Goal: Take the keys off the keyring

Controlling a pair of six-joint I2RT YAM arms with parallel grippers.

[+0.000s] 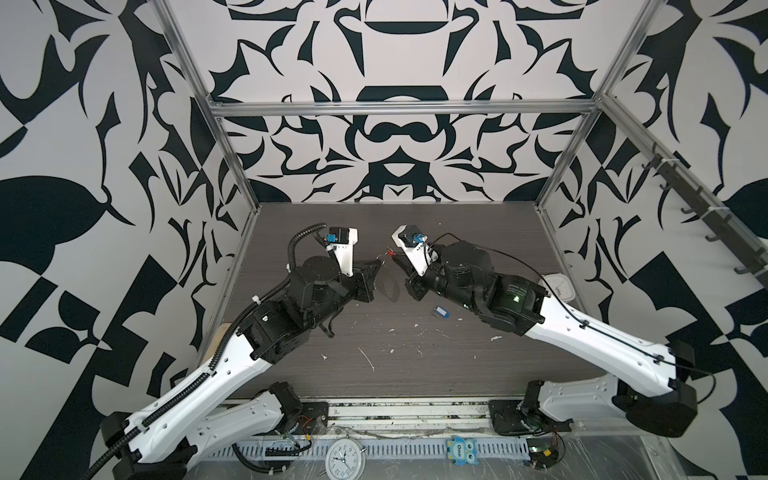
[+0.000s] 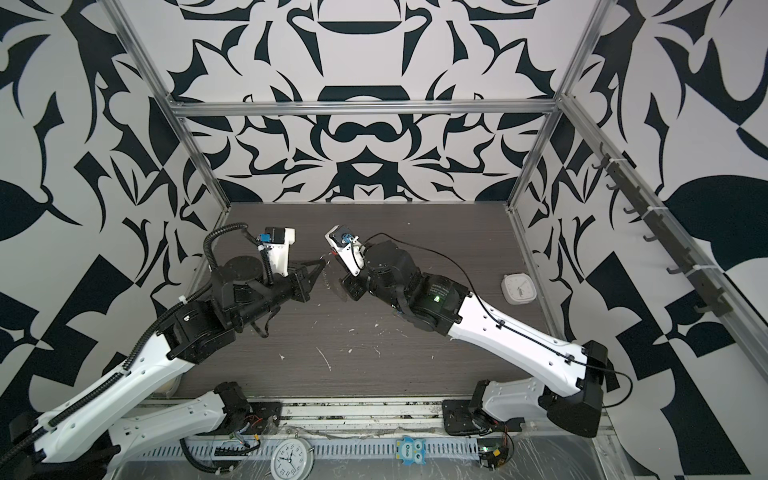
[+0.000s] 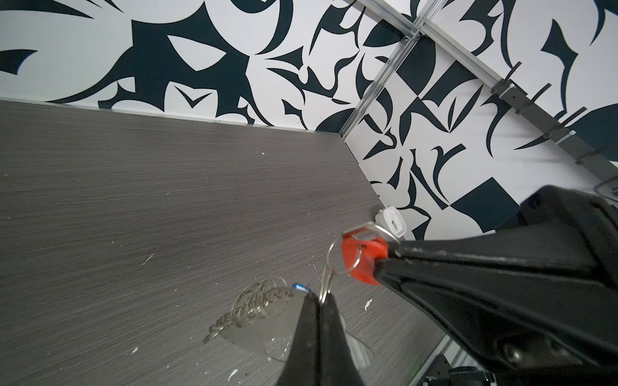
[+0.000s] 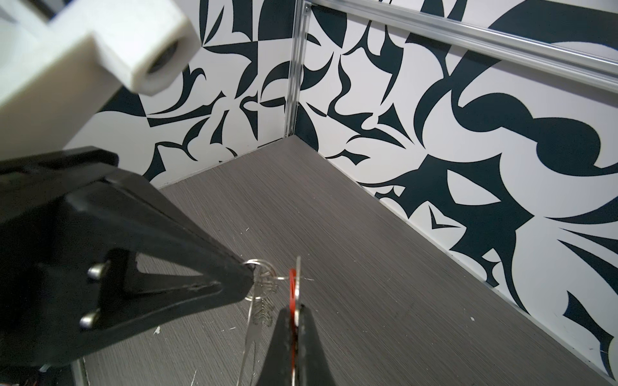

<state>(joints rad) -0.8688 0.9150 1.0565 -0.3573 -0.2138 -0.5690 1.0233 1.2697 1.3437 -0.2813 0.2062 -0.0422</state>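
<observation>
The left tool (image 3: 321, 300) was clamped on the keyring (image 3: 254, 300) and the right tool (image 4: 295, 310) pinched the red key (image 3: 364, 259).

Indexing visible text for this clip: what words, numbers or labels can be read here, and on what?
"One": on the blue owl-shaped tag at the front rail.
"12": among hour numerals on the round clock, upside down; others blurred.
White print on the right arm's black joint: too blurred to read.
The square white clock: dial too small to read.
</observation>
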